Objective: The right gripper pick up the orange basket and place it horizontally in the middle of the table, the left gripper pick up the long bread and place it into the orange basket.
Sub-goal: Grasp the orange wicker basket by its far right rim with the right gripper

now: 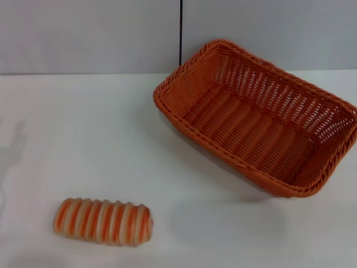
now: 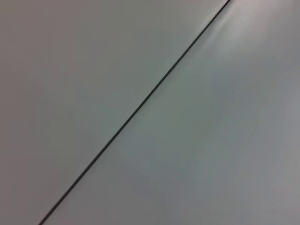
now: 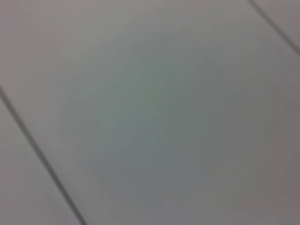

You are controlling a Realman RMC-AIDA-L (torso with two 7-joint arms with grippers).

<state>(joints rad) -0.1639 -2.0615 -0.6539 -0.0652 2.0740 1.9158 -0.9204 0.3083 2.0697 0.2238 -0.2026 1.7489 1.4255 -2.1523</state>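
Observation:
In the head view the orange basket (image 1: 256,114) lies on the white table (image 1: 83,128) at the back right, turned at a slant, open side up and with nothing in it. The long bread (image 1: 103,221) lies near the front left, striped side up, well apart from the basket. Neither gripper shows in any view. Both wrist views hold only a plain grey panelled surface with a thin dark seam.
A grey wall with a dark vertical seam (image 1: 181,33) stands behind the table's far edge. A faint shadow falls on the table at the left edge (image 1: 14,151).

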